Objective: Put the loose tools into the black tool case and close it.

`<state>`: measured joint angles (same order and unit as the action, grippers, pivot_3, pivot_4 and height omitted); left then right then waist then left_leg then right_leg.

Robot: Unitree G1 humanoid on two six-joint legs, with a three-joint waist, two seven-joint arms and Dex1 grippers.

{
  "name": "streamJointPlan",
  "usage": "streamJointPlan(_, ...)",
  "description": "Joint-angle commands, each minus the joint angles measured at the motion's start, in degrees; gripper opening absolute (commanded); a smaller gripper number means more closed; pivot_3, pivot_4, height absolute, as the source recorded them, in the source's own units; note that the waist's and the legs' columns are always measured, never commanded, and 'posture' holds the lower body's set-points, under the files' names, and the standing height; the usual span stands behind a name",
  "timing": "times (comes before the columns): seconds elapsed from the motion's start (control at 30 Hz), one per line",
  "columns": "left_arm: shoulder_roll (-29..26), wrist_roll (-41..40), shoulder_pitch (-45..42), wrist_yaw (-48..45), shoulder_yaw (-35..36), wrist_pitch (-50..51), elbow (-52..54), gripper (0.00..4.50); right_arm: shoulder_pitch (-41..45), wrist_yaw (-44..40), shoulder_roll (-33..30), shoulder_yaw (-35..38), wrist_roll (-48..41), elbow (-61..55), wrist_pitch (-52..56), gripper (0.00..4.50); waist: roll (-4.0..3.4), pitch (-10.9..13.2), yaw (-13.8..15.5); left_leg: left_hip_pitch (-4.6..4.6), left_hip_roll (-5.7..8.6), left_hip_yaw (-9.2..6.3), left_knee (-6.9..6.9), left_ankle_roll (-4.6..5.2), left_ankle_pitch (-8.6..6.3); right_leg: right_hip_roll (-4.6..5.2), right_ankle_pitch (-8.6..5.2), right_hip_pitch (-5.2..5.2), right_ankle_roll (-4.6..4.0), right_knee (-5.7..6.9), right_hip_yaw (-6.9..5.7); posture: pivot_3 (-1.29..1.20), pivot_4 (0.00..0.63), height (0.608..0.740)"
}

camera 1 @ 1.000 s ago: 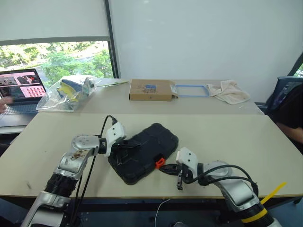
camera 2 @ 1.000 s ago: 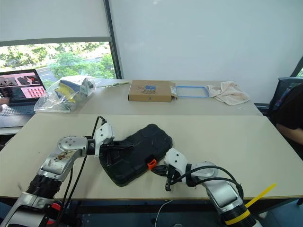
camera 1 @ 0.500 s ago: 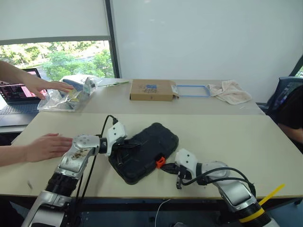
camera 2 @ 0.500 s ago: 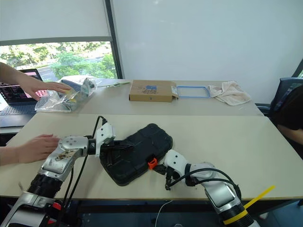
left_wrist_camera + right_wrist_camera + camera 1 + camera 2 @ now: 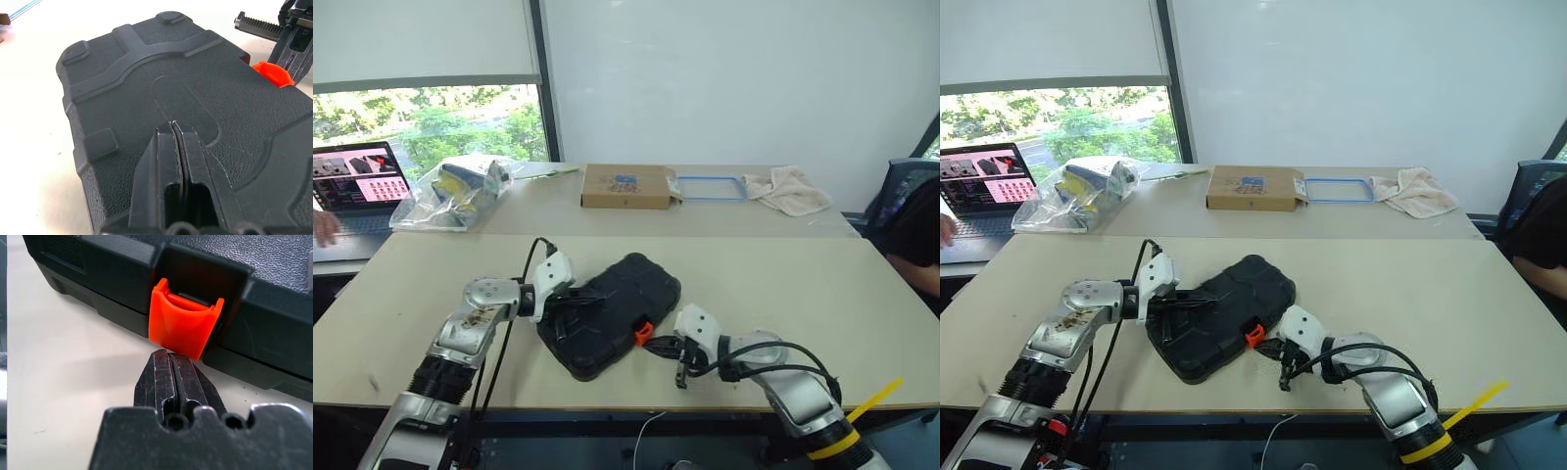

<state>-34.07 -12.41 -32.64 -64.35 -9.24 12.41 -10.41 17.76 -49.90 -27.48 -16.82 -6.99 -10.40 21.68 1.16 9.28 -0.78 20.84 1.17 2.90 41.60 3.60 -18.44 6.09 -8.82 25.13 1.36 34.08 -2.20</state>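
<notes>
On a beige table (image 5: pixel 783 294) beneath a window (image 5: pixel 431 127), the closed black tool case (image 5: pixel 612 313) lies between the left gripper (image 5: pixel 172 128) and right gripper (image 5: pixel 168 355), both with jaws pressed together.

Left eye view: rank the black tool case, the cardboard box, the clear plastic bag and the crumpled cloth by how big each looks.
1. black tool case, largest, though it lies nearest the camera.
2. clear plastic bag.
3. cardboard box. It looks close to the bag, so their order is unsure.
4. crumpled cloth, smallest.
</notes>
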Motion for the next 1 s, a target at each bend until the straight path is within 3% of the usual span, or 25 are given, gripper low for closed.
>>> streamJointPlan(0.03, 0.54, 2.53, 1.98, -0.29, -2.88, 0.59, -2.36, 0.07, 2.87, 1.42, 1.93, 2.48, -1.66, -3.23, -3.01, 0.0, 0.0, 0.0, -0.03, 0.0, 0.0, 0.0, 0.0, 0.0, 0.0, 0.0, 0.0, 0.0, 0.0, 0.0, 0.0, 0.0, 0.15, 0.74)
streamJointPlan(0.43, 0.39, 2.68, 2.06, -0.65, -2.75, 0.13, -2.89, 0.07, 0.24, 2.37, 2.19, 0.96, -0.15, -1.67, -3.18, 0.0, 0.0, 0.0, 0.0, 0.0, 0.0, 0.0, -0.04, 0.0, 0.0, 0.01, -0.01, 0.0, 0.0, -0.01, 0.0, 0.0, 0.15, 0.74)
streamJointPlan(1.0, 0.32, 4.17, 2.89, -1.6, -4.4, -0.01, -2.92, 0.07, 5.82, 2.2, 3.43, 3.7, -1.31, -2.41, -2.72, 0.0, 0.0, 0.0, -0.2, 0.0, 0.01, 0.0, -0.28, -0.05, 0.03, 0.0, -0.01, 0.11, -0.04, -0.03, 0.0, 0.0, 0.15, 0.74)
